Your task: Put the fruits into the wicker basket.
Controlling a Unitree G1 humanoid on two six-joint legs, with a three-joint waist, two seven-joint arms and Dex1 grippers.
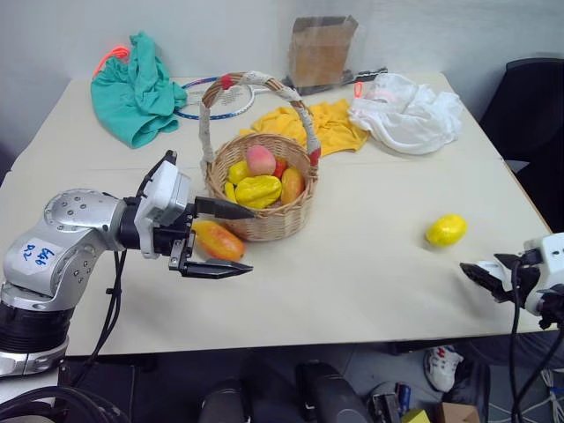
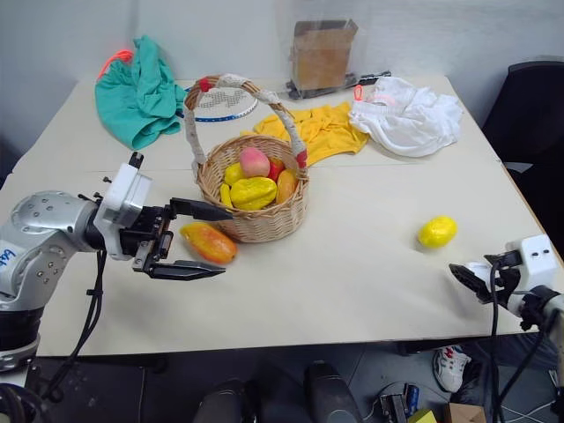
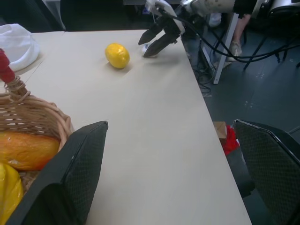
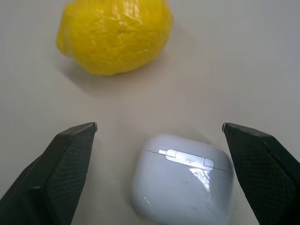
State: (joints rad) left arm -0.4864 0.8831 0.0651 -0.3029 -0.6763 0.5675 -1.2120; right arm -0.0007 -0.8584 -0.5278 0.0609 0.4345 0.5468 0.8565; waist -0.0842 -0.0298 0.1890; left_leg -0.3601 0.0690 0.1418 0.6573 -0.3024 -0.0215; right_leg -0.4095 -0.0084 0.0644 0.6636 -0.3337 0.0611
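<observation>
Now left tool wide by mango beside wicker basket, right tool wide over white case, lemon near.

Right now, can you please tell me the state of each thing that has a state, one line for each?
Left gripper: open, holding nothing, beside the mango.
Right gripper: open, a white case between its fingers.
Mango: on the table, outside the wicker basket.
Lemon: on the table, not held.
Wicker basket: upright, several fruits inside.
Cardboard box: open at its top.
</observation>
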